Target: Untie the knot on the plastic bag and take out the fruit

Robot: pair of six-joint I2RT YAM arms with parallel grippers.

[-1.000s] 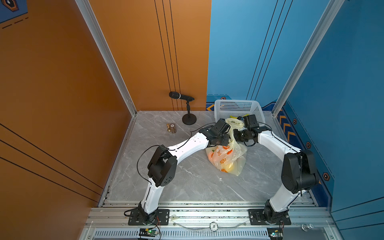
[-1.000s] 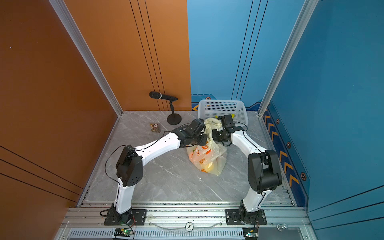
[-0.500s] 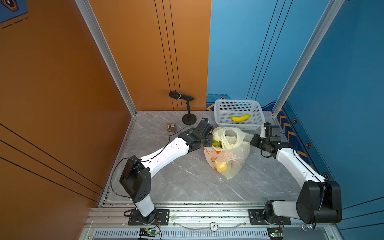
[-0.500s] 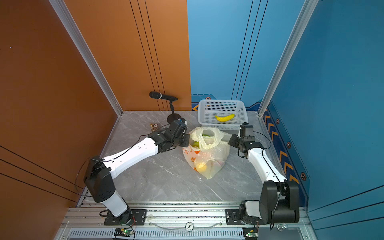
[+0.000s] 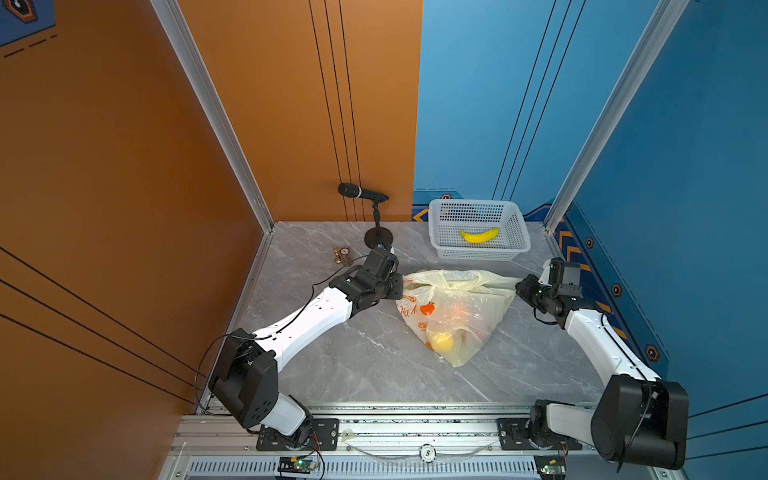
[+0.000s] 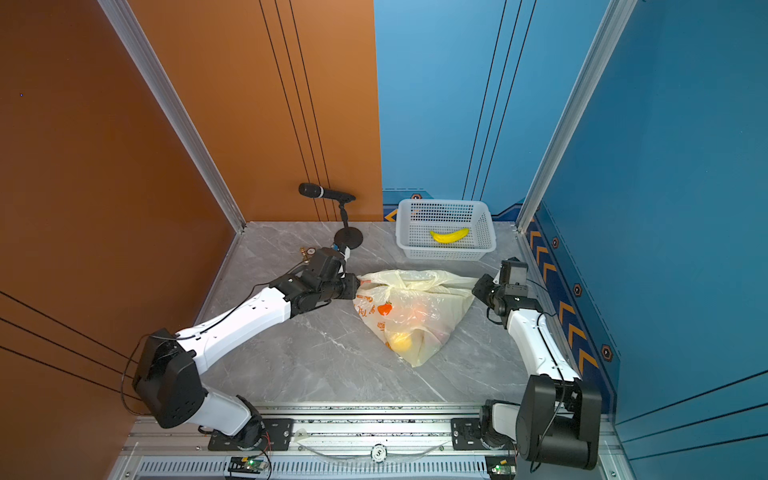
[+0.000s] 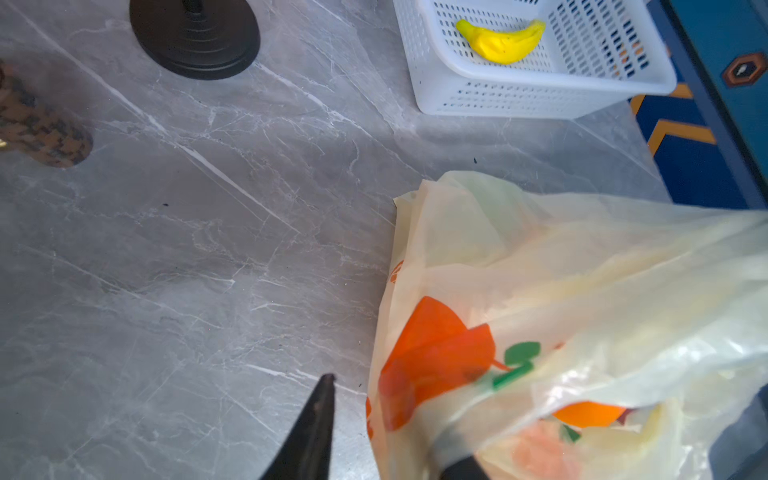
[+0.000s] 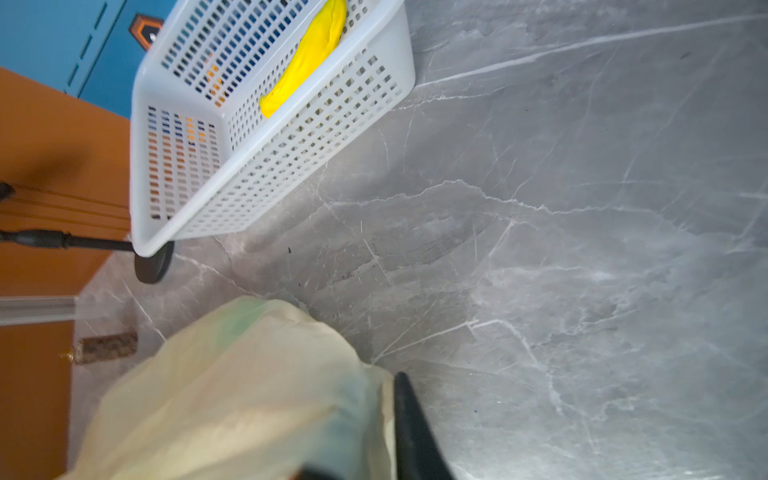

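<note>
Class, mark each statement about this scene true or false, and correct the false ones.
1. The banana lies inside the white basket. True.
2. The plastic bag sits in the basket. False: it lies on the table, in front of the basket.
3. A yellow fruit shows through the bag. True.
4. In both top views the microphone stands right of the basket. False: it stands left of it.
5. The bag lies between the left gripper and the right gripper. True.
</note>
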